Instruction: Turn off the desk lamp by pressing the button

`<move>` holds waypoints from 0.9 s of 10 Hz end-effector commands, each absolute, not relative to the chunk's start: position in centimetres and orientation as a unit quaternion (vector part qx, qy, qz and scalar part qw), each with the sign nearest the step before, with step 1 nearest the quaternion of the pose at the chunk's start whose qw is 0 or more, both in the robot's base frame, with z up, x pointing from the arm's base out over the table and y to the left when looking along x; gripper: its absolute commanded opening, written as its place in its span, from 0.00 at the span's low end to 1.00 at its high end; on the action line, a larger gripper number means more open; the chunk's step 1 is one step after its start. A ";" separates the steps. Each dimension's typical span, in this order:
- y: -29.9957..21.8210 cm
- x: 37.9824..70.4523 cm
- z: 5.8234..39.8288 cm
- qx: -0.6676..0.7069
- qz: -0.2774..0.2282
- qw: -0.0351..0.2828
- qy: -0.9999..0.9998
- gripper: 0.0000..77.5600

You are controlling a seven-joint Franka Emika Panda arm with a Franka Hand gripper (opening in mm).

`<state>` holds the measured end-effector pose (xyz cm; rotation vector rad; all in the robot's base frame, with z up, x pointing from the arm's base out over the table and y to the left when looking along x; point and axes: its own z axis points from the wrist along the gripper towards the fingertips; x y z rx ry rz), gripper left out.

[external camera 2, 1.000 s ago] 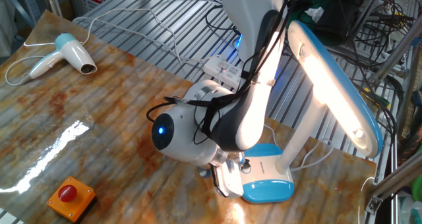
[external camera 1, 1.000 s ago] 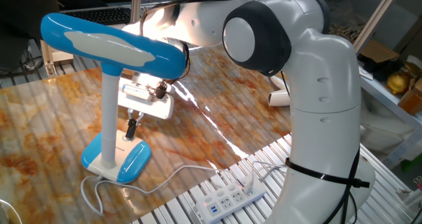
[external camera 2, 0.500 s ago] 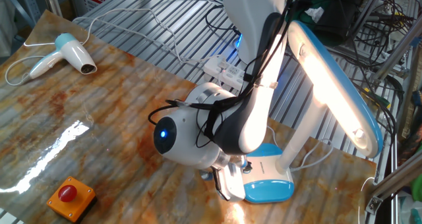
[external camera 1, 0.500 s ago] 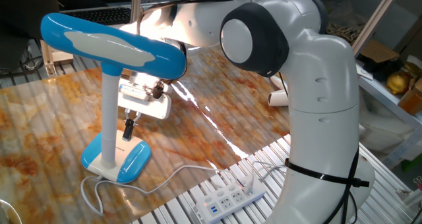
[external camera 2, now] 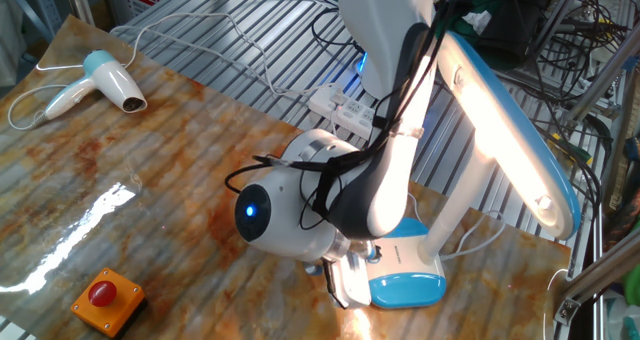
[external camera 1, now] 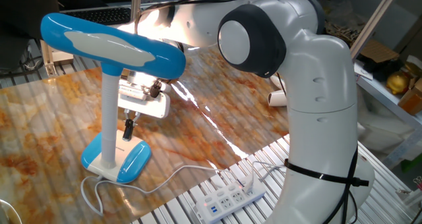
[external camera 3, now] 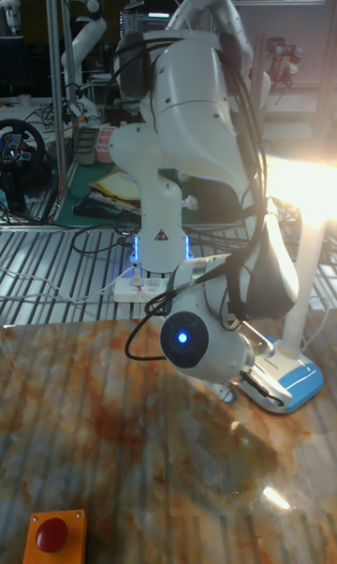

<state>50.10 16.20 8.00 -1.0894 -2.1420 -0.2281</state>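
The desk lamp stands on the marbled table with its long blue head glowing, on a pale column and a blue-white base. From the other side the head shines brightly over the base. My gripper points down with its dark fingertips just above the top of the base, beside the column. The white hand sits against the base's near edge, and it also shows low by the base. The button is hidden by the hand and glare. No gap between the fingertips can be made out.
A white power strip lies at the table's edge, with the lamp's white cord trailing toward it. A white-and-blue hair dryer lies far off on the table. An orange box with a red button sits near the front corner.
The wrist and hand have crept slightly closer to the lamp base. The lamp stays lit throughout.
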 end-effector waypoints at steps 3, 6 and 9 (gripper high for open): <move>16.0 50.3 7.6 -0.430 -0.074 0.354 -0.827 0.00; 16.2 50.5 6.8 -0.436 -0.065 0.351 -0.826 0.00; 16.2 50.5 6.7 -0.436 -0.065 0.351 -0.826 0.00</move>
